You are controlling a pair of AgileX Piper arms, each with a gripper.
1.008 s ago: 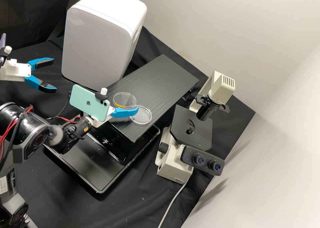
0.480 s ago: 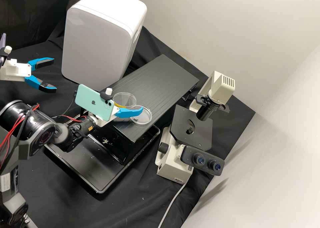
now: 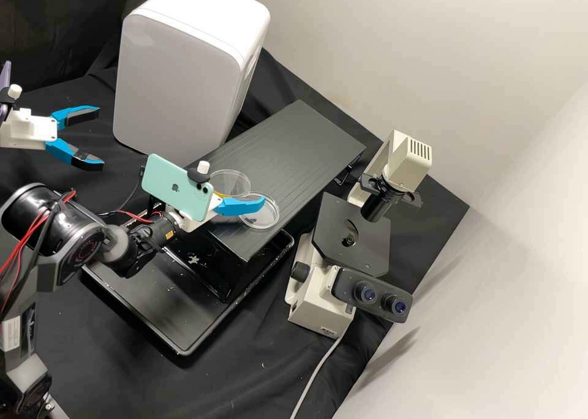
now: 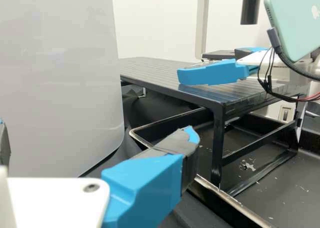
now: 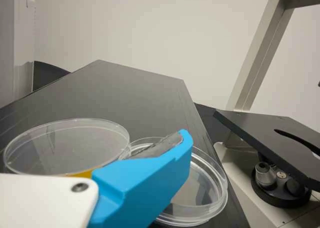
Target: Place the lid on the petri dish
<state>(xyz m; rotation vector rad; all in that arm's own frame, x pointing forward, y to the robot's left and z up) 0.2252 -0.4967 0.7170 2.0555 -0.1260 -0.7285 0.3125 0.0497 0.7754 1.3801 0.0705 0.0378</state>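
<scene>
Now the right fingers (image 3: 242,206) are spread low over the black platform (image 3: 294,143); the clear lid (image 5: 205,188) lies flat beneath one fingertip, the petri dish (image 5: 65,143) just beside that finger. Left fingers (image 3: 76,114) gape, well apart from both

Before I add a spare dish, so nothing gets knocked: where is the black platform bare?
The far half of the platform, between the white box and the microscope, is bare. Its near end is crowded: petri dish, lid and right hand.
</scene>
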